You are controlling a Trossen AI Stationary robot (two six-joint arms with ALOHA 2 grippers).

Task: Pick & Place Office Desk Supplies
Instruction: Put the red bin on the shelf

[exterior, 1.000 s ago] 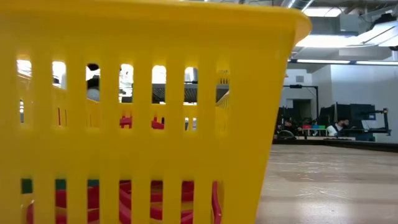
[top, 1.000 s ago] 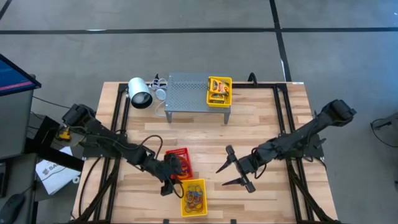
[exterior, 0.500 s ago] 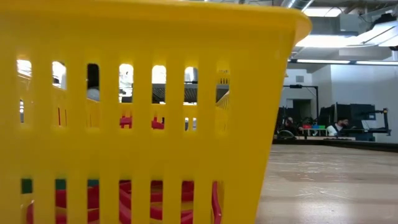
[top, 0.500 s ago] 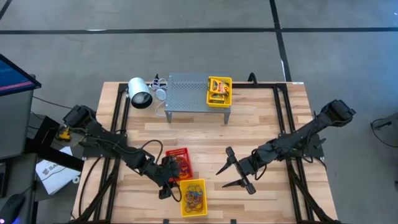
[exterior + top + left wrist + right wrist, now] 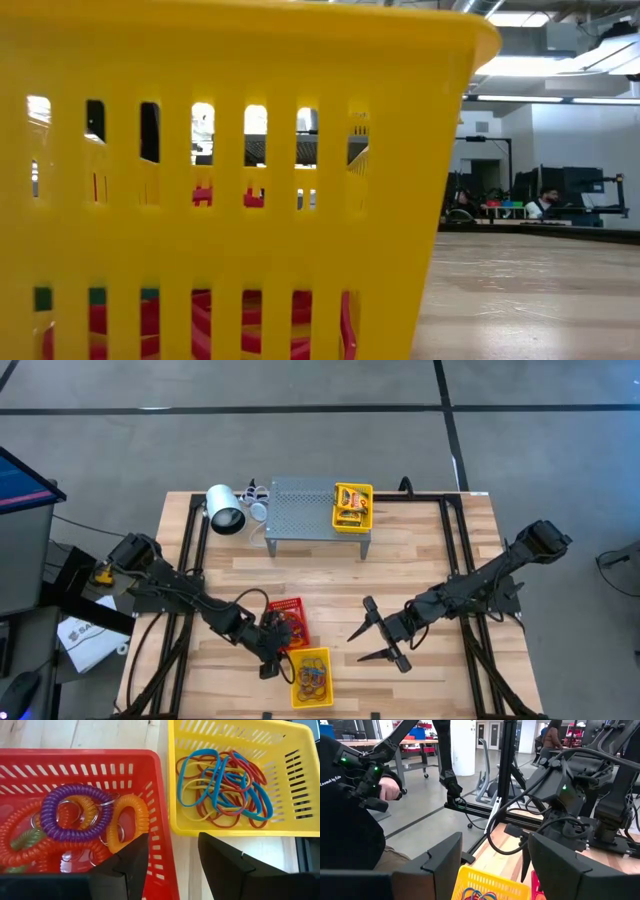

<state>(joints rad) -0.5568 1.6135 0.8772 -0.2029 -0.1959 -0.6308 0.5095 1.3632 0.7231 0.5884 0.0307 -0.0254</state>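
Coiled rings point(image 5: 75, 817) in purple, orange, red and green sit heaped in the red tray point(image 5: 150, 770), and the rubber-band loops point(image 5: 222, 785) in blue, red and yellow lie in the yellow tray point(image 5: 235, 827) touching it on the worktop point(image 5: 420, 550). More yellow-orange card packets point(image 5: 351, 506) sit in a second yellow tray point(image 5: 353, 526) on the grey perforated stand point(image 5: 300, 510) at the far side, near a white cylindrical object point(image 5: 225, 510).

I have the left gripper point(image 5: 170, 857) hanging over the seam between the two trays, jaws spread and holding nothing. The right gripper point(image 5: 377, 632) waits over bare wood well to the side, also spread and empty.

My worry is the position: one finger is above the red tray's rim, the other above the gap by the yellow tray. If I go straight down, I judge a finger could land on the rim and tip or shove a tray. The coils are tangled with metal key rings, so pinching one could drag up several. The bands are thin and overlapped, so a pinch there could easily miss or lift a bunch.

I cannot read any print on the packets. In the right wrist view a dark sleeve bears white lettering, too partial to read with confidence.
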